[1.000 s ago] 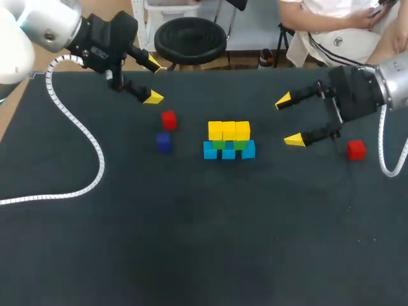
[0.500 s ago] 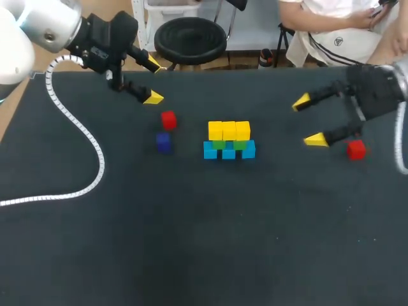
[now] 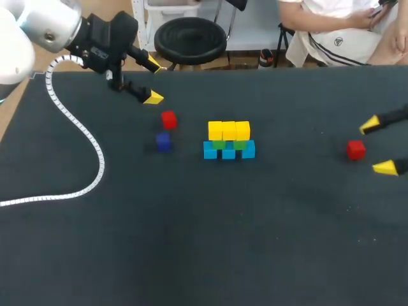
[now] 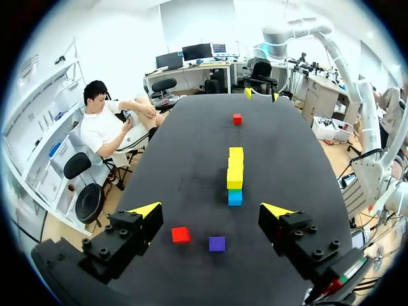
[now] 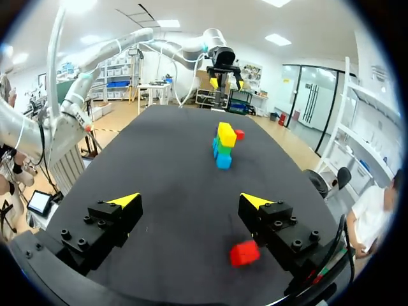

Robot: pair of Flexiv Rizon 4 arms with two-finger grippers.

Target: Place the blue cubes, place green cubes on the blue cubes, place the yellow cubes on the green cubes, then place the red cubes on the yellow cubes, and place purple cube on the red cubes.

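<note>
My stack (image 3: 229, 139) of blue, green and yellow cubes sits mid-table, its long axis running left to right. One red cube (image 3: 356, 150) lies near my wide-open right gripper (image 3: 378, 146), untouched; my left gripper (image 3: 153, 81) hangs open far left.

The left arm (image 3: 51, 25) comes in over the far left corner of the table (image 3: 191, 255), its black wrist angled toward the middle. The left gripper (image 3: 152, 81) hangs near the far edge, its two yellow-tipped fingers (image 3: 153, 97) spread wide apart. The right gripper (image 3: 377, 146) shows just inside the table's right edge, the rest of that arm out of sight. Its fingers are likewise spread wide, tips pointing toward the table's middle.
</note>
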